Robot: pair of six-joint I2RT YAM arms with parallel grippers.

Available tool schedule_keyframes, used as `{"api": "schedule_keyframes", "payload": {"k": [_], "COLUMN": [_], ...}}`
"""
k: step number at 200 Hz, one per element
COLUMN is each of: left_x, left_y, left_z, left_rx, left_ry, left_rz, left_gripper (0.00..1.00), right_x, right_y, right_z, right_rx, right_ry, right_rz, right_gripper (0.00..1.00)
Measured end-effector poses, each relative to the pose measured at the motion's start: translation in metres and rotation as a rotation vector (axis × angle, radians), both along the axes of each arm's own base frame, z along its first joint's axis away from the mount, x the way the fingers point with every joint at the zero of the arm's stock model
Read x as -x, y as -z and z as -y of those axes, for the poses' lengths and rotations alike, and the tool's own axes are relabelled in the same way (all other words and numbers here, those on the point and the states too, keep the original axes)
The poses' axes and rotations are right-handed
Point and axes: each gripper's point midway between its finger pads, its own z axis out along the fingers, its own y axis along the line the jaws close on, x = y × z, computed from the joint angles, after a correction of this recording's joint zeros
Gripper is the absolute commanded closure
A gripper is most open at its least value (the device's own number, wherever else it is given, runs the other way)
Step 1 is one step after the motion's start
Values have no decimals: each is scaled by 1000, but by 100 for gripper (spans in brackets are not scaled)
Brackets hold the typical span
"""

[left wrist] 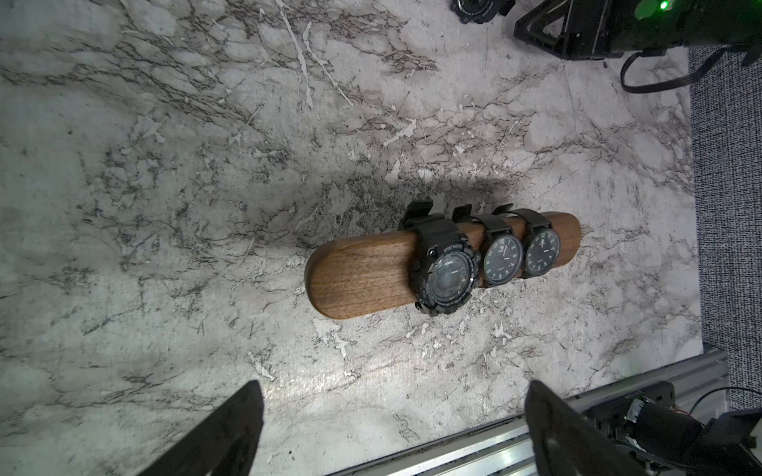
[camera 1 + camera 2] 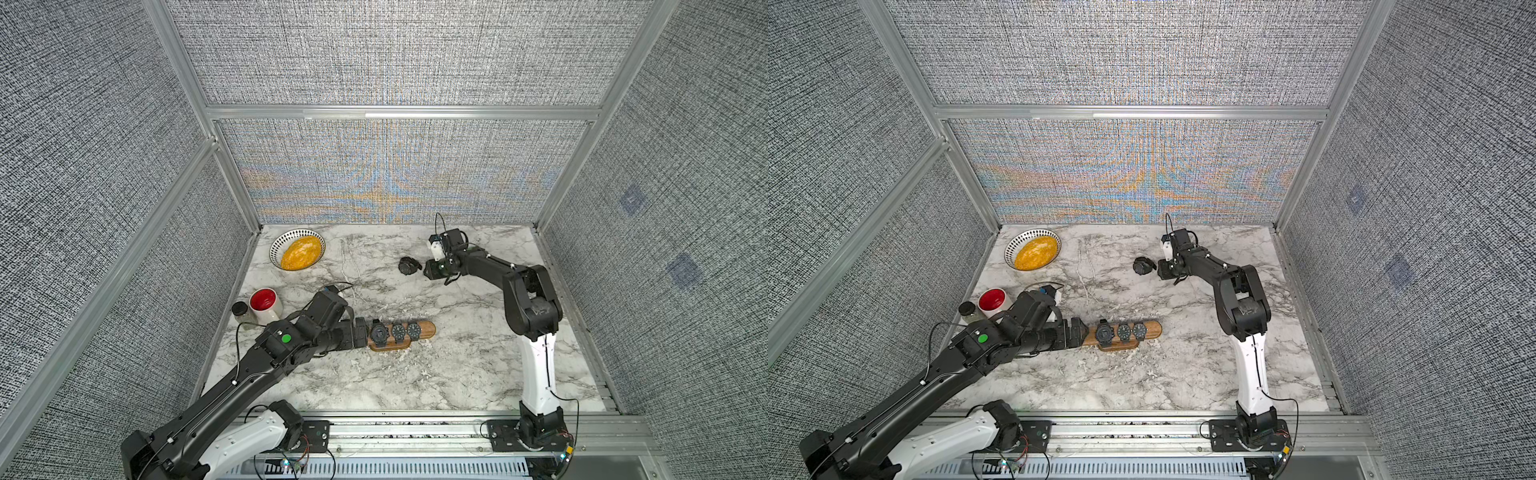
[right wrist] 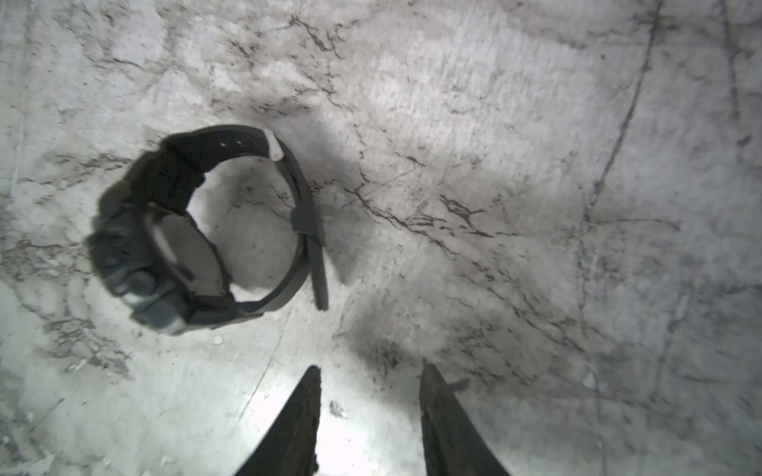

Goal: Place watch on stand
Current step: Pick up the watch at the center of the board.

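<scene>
Marble-patterned tabletop [image 2: 415, 374], grey-veined, set inside a fabric-walled booth.

Stand [image 2: 428, 328]: brown wood with rounded ends, lying left-right toward the near left of the table. Three black watches are strapped round its bar, side by side. A chunky sport watch [image 1: 447, 276] is leftmost, then two smaller dial watches [image 1: 502, 259] touching each other. The bar's left part is bare, as is a short bit at the right tip.

Loose watch [image 2: 409, 266]: black, on the marble toward the back, just right of centre, well apart from the stand. Its strap is buckled in a loop and it rests on its side.

Right gripper [image 3: 370, 366]: low over the table, just right of the loose watch and pointing toward it. Jaws partly spread with nothing between them. The watch sits off to one side of the fingertips, not touching.

Left gripper [image 1: 393, 385]: at the stand's left end, jaws spread wide and empty. The fingers are well clear of the wood.

Far left: patterned bowl [image 2: 276, 247] holding something yellow. Nearer along the left edge is a white mug [image 2: 270, 311], red inside, with a small dark-lidded jar [image 2: 241, 311] just beside it.
</scene>
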Motion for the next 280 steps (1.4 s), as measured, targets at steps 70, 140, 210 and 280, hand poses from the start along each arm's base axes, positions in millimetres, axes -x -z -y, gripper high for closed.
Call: {"api": "schedule_keyframes", "payload": {"k": [70,140,210,280], "left_x": [-2,-2,-1,-1], "left_y": [-3,-4,-1,2], "left_z": [2,2,1,1], "left_rx": [13,14,9,4], "left_ry": [-1,-1,0,0], "left_rz": [13,15,10,5], "left_gripper": [1,1,1,1], "right_x": [-57,-53,-49,-36], "right_y": [-45,-6,6,11], "right_z": [-17,-40,-46,-38], "right_rx": [-33,-21,-8,-18], "right_ry": [0,-57,-85,-44], "right_rz": [138,59,43,12], "right_gripper": [58,58,65,100]}}
